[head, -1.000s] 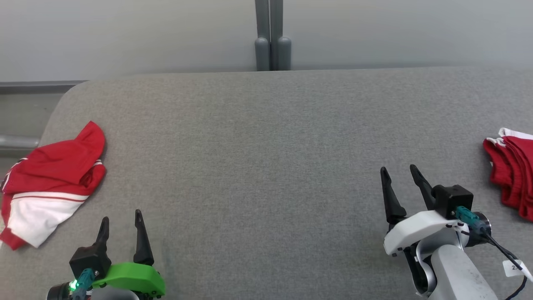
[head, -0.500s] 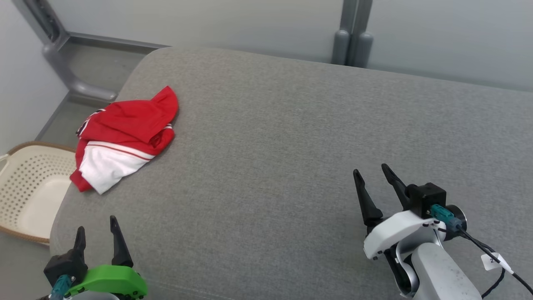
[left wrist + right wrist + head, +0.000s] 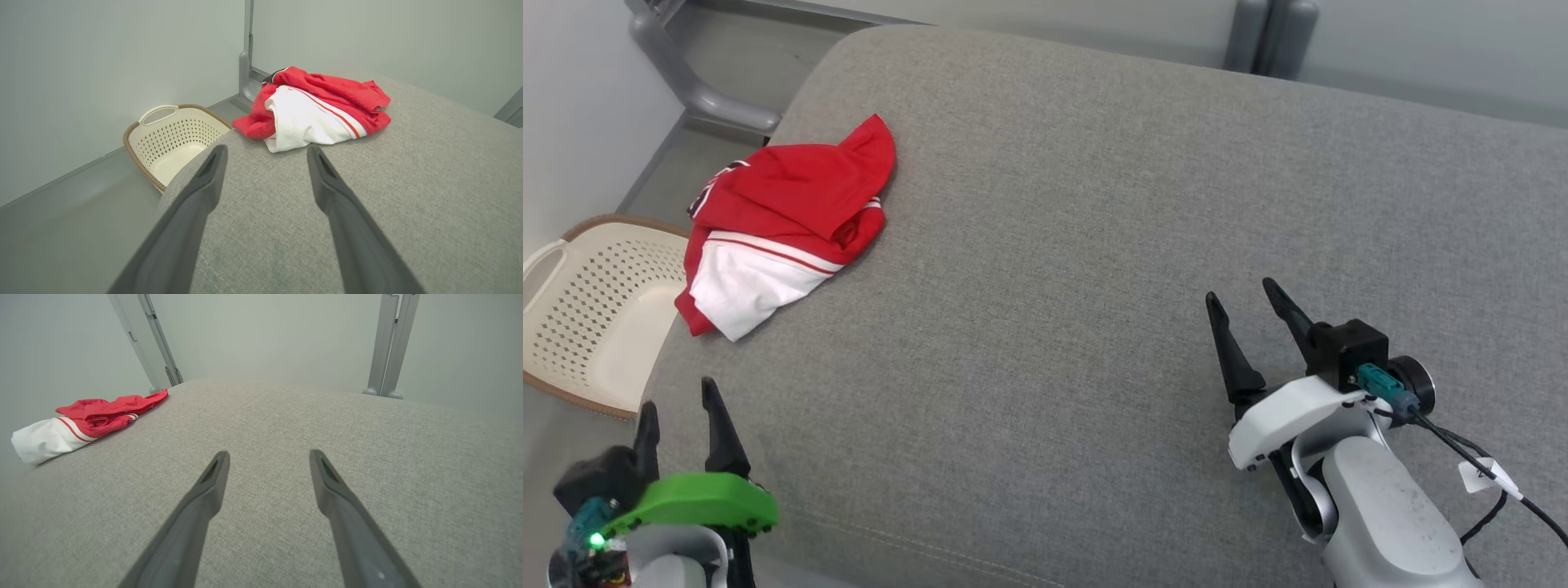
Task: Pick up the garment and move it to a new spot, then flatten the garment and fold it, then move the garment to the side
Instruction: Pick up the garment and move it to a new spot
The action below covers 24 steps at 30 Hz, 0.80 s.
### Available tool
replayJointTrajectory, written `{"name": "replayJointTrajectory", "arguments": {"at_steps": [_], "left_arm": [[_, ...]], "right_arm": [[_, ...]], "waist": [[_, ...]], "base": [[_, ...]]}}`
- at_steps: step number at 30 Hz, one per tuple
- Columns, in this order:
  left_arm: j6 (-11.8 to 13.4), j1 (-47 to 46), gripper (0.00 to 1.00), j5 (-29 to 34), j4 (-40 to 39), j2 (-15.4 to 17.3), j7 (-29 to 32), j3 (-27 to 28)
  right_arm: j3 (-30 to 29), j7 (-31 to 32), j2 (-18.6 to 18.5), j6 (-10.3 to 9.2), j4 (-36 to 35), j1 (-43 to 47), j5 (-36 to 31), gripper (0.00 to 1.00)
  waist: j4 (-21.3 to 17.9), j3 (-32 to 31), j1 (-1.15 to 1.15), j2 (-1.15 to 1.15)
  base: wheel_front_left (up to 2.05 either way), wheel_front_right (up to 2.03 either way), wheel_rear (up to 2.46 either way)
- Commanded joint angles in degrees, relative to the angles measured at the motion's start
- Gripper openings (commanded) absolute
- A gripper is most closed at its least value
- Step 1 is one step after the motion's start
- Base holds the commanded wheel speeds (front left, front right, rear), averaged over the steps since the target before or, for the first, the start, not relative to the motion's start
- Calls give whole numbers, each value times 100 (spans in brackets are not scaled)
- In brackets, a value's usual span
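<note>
Lying outside basket (image 3: 600,282), garment (image 3: 784,196), on table (image 3: 1094,245)

A broad grey fabric-covered surface (image 3: 1094,245) with a rounded corner fills the middle of a plain room under even, soft light. Beyond its far edge, twin grey posts (image 3: 1270,37) rise against a pale grey-green wall (image 3: 81,61). Off its left side, a cream perforated laundry basket (image 3: 580,294) with a brown rim sits on the smooth grey floor (image 3: 61,228), near a bent grey metal tube (image 3: 698,94).
</note>
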Motion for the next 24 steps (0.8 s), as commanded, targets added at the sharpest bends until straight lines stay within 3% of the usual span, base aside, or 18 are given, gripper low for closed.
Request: {"name": "replayJointTrajectory", "arguments": {"at_steps": [1, 7, 14, 22, 23, 24], "left_arm": [[-86, -244, 100, 85, 68, 40, 5, 104], [-354, -1149, 100, 262, 624, 235, 6, 508], [-450, -1881, 100, 355, 1380, 501, 5, 904], [-127, -2339, 100, 544, 2017, 646, 5, 1281], [-87, -2399, 0, 623, 2140, 657, 5, 1367], [-99, -2404, 0, 665, 2122, 656, 5, 1372]], "right_arm": [[-29, -1, -26, -8, -40, -110, -91, 100], [-2, -1, -92, -8, -217, -444, -250, 100], [61, -1, -174, -8, -420, -727, -304, 100], [-44, -1, -224, -8, -578, -861, -281, 100], [-91, -1, -242, -8, -609, -835, -300, 100], [-101, -1, -239, -8, -602, -824, -290, 100]], "waist": [[-201, 340, 0, 0], [-474, 937, 0, 0], [-788, 1388, 0, 0], [-1008, 1685, 0, 0], [-1050, 1693, 0, 0], [-1059, 1683, 0, 0]], "base": [[0, 0, 0], [0, 0, 0], [0, 0, 0], [0, 0, 0], [0, 0, 0], [0, 0, 0]]}}
